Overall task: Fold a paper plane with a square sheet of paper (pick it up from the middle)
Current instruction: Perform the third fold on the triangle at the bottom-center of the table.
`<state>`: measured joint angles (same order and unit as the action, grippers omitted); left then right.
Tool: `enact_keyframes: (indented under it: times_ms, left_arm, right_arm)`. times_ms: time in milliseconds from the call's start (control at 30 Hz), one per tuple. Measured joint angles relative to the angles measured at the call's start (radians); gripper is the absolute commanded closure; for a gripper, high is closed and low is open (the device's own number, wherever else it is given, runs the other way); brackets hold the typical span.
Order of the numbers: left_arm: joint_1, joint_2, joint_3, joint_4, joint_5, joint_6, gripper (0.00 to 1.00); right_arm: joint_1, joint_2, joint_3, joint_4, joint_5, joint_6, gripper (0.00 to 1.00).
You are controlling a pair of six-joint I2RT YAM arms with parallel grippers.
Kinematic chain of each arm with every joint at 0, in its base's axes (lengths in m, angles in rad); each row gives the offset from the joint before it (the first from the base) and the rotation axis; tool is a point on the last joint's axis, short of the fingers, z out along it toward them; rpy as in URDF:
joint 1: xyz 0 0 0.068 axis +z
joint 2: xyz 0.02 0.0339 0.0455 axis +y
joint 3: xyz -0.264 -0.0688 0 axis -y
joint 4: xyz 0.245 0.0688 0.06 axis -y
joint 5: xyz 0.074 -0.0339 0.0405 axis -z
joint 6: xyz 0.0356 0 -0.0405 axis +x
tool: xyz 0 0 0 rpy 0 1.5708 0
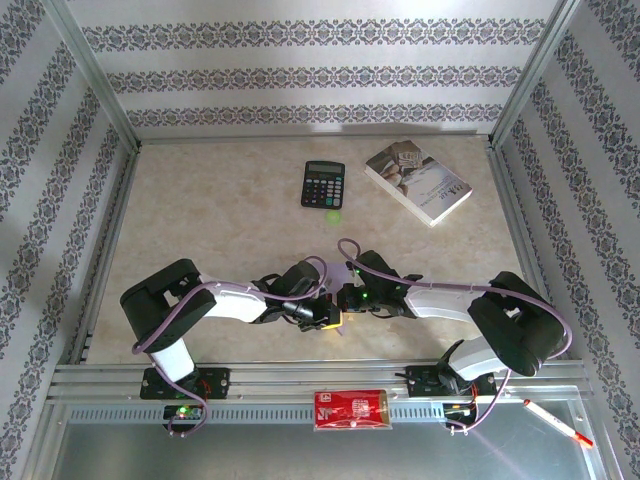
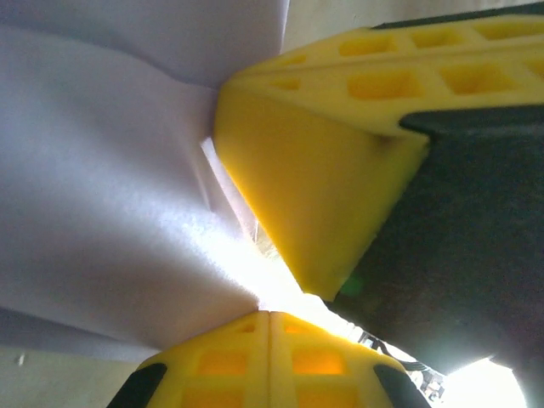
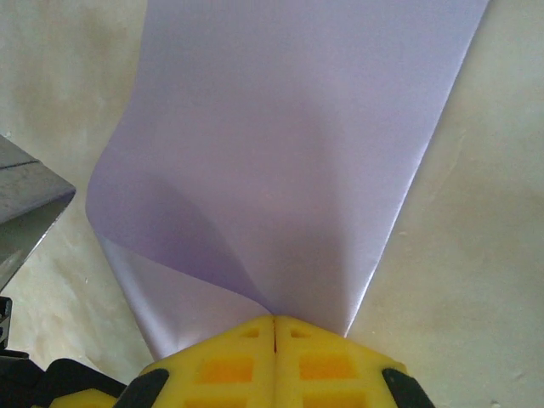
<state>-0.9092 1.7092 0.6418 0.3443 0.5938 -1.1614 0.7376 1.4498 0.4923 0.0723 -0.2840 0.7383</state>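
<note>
The square sheet of paper (image 3: pixel 280 153) is pale lilac and lifts off the table in a curved, half-folded shape. My right gripper (image 3: pixel 274 320) is shut on its near edge, with the paper fanning out from the closed tips. My left gripper (image 2: pixel 269 313) is shut too, and the sheet (image 2: pixel 110 212) runs into its fingertips from the left. The right gripper's yellow fingers (image 2: pixel 323 170) sit just ahead of it, almost touching. From above, the left gripper (image 1: pixel 328 316) and right gripper (image 1: pixel 345 300) meet tip to tip at the near middle of the table. The arms hide most of the sheet there.
A black calculator (image 1: pixel 323 184), a small green disc (image 1: pixel 333 215) and a white-covered book (image 1: pixel 417 180) lie at the back of the table. A red packet (image 1: pixel 350 409) and a pen (image 1: pixel 558 422) rest by the front rail. Patterned walls enclose three sides.
</note>
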Motion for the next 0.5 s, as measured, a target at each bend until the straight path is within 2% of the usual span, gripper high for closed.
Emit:
enact_keyframes:
  times_ms: [267,500]
  left_arm:
    - [0.000,-0.033,-0.024,-0.002,0.000,0.000,1.00]
    - [0.000,-0.060,-0.024,0.048,0.008,-0.002,0.96]
  right_arm:
    - [0.000,0.000,0.000,-0.001,0.002,0.000,1.00]
    - [0.000,0.000,0.001,-0.002,0.002,0.000,1.00]
